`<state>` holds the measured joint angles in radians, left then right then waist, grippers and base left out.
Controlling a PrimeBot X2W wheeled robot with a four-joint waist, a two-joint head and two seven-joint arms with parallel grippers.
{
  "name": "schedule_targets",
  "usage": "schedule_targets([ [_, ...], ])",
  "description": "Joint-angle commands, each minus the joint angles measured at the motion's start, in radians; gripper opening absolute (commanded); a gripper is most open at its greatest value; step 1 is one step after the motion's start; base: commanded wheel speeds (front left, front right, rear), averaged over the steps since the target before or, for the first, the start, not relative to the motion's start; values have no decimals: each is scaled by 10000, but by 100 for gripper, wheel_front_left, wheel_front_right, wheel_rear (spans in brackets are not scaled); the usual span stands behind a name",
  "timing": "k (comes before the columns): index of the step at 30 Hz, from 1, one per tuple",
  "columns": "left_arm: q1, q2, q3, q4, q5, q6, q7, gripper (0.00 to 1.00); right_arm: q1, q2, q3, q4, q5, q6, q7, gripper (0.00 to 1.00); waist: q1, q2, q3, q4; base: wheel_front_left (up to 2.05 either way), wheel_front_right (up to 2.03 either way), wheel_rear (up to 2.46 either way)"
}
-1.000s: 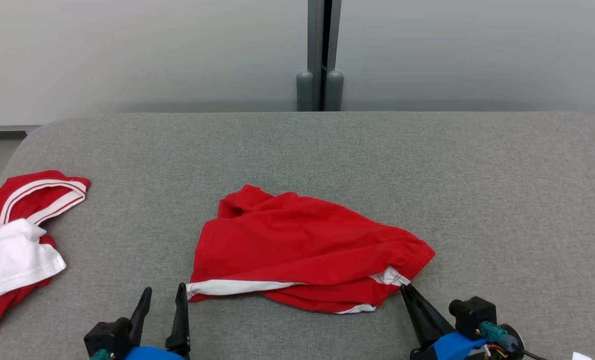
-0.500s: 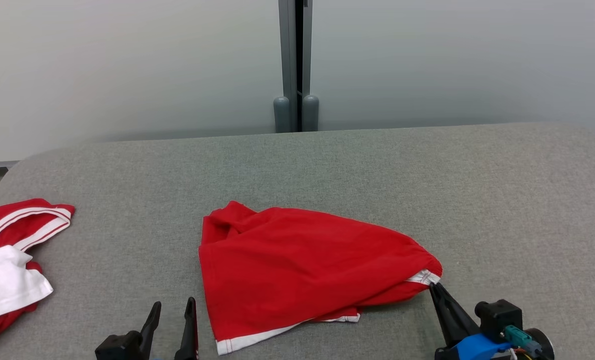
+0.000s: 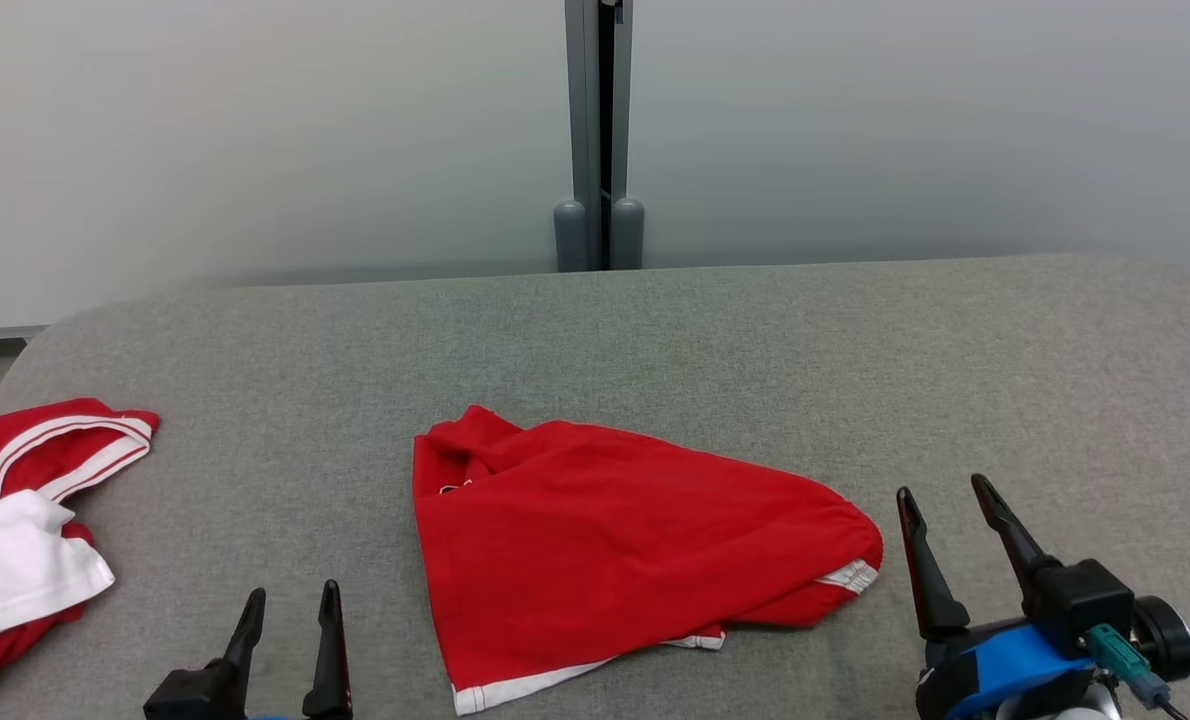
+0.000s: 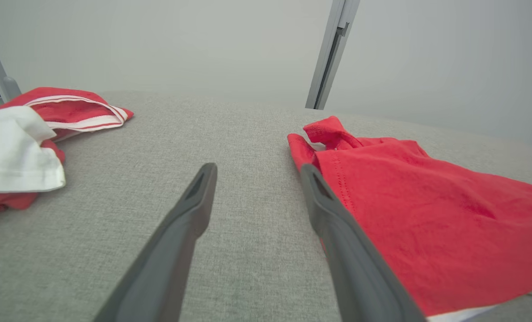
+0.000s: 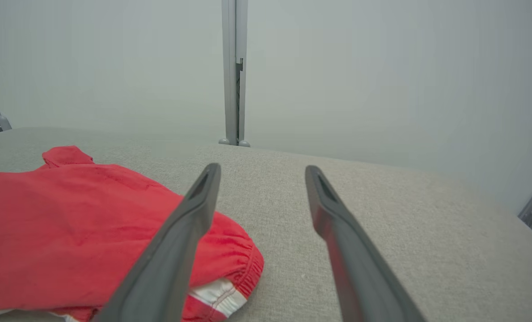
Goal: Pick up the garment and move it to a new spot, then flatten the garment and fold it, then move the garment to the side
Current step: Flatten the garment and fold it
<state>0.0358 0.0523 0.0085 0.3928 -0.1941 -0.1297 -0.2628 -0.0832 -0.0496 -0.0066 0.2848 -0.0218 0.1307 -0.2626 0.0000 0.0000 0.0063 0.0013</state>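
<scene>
Grey fabric surface (image 3: 655, 340). Red garment (image 3: 615, 540) lies crumpled at its middle, white-trimmed hem toward the robot. Red-and-white clothing pile (image 3: 25, 510) sits well left of the garment. Right gripper (image 3: 942, 487) is just right of the garment's elastic end, fingers spread, nothing between them. Left gripper (image 3: 293, 588) is just left of the garment's near hem, also spread, empty.

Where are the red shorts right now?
In the head view, the red shorts lie centrally on the grey surface, between the left gripper and right gripper.
</scene>
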Motion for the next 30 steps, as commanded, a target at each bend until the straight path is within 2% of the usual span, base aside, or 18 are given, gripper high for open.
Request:
schedule_targets([
  [1, 123, -1, 104, -149, 238, 92, -29, 100, 282, -22, -43, -62, 216, 2, -34, 100, 0, 0, -48, -6, 0, 0, 0],
  [7, 329, -9, 109, -417, 759, 253, -29, 100, 603, -15, -61, 411, 627, 2, -34, 100, 0, 0, -219, 0, 0, 0, 0],
  [12, 497, -11, 31, -407, 798, 314, -29, 100, 783, -18, 85, 635, 871, 3, -34, 100, 0, 0, -332, -60, 0, 0, 0],
  [16, 576, -16, -274, -223, 465, 183, -29, 100, 746, -19, 167, 697, 938, 3, -36, 100, 0, 0, -335, -75, 0, 0, 0],
  [21, 493, -13, -1205, 469, -240, -10, -29, 100, 531, -18, 280, 784, 906, 2, -34, 100, 0, 0, -190, -160, 0, 0, 0],
  [25, 547, -17, -2434, 848, -922, -9, -29, 100, 524, -18, 288, 890, 905, 2, -34, 100, 0, 0, -98, -272, 0, 0, 0],
  [30, 500, 368, -3586, 1122, -1704, -11, -29, 100, 585, -16, 181, 972, 822, 3, -34, 100, 0, 0, -26, -289, 0, 0, 0],
])
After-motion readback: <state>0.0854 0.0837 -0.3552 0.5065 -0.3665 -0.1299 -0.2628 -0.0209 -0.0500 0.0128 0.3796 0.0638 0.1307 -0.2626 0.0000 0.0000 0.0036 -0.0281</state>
